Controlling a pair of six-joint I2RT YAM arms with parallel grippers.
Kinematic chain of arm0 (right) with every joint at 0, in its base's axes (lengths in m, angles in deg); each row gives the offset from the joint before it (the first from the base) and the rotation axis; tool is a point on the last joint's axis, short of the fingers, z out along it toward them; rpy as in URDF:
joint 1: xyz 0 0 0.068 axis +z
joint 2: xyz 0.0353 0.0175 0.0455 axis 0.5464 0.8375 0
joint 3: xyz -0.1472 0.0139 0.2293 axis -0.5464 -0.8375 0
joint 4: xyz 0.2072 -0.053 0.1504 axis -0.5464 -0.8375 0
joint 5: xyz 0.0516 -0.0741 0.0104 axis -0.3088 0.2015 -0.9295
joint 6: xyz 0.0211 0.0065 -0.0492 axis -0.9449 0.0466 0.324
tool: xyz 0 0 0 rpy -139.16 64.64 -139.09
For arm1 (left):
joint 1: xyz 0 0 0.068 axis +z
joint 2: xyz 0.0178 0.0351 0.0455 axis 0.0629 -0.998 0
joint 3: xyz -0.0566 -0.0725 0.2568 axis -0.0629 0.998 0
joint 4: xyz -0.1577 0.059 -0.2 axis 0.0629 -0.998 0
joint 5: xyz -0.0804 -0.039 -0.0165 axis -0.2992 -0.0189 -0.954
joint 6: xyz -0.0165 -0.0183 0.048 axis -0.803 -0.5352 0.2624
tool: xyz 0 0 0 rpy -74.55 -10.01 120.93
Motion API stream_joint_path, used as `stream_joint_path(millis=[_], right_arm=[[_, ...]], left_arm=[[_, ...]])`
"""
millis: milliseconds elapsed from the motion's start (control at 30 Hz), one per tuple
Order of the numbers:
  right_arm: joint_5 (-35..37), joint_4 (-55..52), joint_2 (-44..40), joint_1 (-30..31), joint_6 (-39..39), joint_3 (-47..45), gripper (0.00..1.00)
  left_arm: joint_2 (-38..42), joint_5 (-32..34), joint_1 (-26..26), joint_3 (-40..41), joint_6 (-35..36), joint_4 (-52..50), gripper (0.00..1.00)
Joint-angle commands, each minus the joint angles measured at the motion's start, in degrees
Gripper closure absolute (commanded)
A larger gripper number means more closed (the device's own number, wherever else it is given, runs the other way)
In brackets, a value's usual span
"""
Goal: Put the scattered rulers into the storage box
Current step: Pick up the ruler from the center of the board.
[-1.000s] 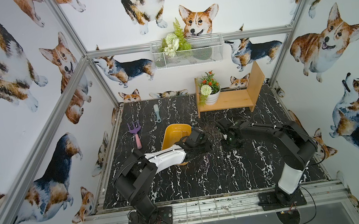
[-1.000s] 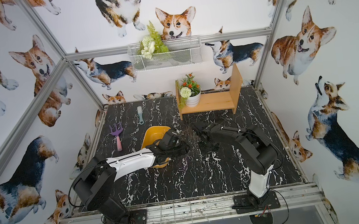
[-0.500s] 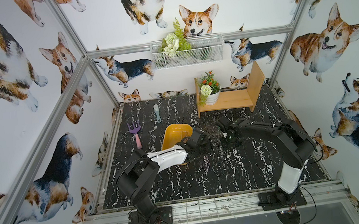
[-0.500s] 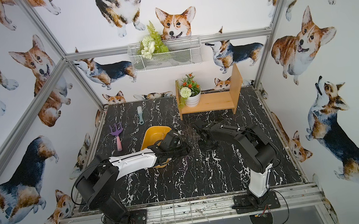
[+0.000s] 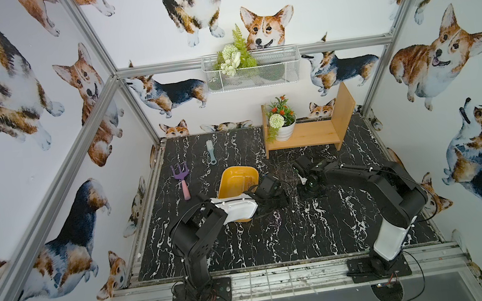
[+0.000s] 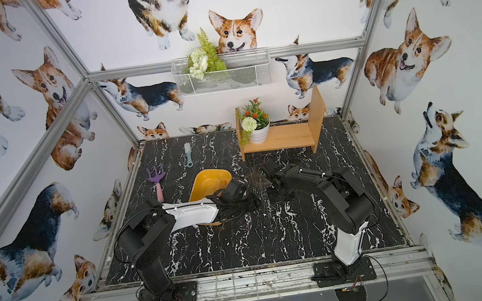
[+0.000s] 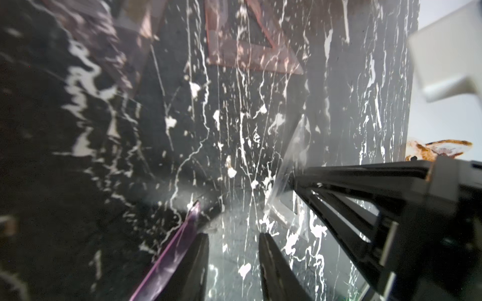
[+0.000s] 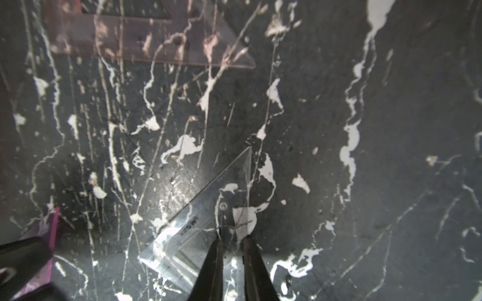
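Marble table [image 7: 78, 130]: left claw [image 7: 233, 235] gapes beside purple ruler [image 7: 177, 247], right claw [image 8: 232, 237], barely parted, straddles set square [image 8: 208, 203].

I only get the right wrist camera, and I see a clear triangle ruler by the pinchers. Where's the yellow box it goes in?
Observer: The yellow box sits on the left half of the table. The left arm partly hides it in both top views.
Operator: What's the left pincher doing?
Observer: The left wrist view shows the left gripper open low over the table. A purple ruler lies along the outside of one finger.
Operator: Anything else near the box?
Observer: A purple toy fork lies to its left, and a blue brush lies behind it to the left.
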Motion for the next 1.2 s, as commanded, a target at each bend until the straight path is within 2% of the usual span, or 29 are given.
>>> stream_joint_path(millis=[0, 533, 767, 967, 1167], right_arm=[[-2.0, 0.2, 1.8, -0.8, -0.6, -2.9, 0.86], [-4.5, 3.1, 1.0, -2.8, -0.2, -6.8, 0.87], [-5.5, 3.9, 1.1, -3.4, -0.1, -7.8, 0.88], [-5.6, 3.9, 0.6, -3.5, -0.2, -7.8, 0.88], [-4.5, 2.4, -2.9, -3.7, -0.5, -6.0, 0.87]], left_arm=[[-1.1, -1.8, -0.2, -1.0, -1.0, 2.8, 0.62], [-8.5, -5.7, -1.0, -4.2, -4.3, 6.7, 0.62], [-9.6, -8.4, -1.1, -2.2, -7.9, 13.4, 0.64], [-10.0, -9.2, -1.1, -3.3, -8.4, 13.7, 0.74], [-9.6, -9.5, -1.1, -3.7, -8.2, 12.6, 0.95]])
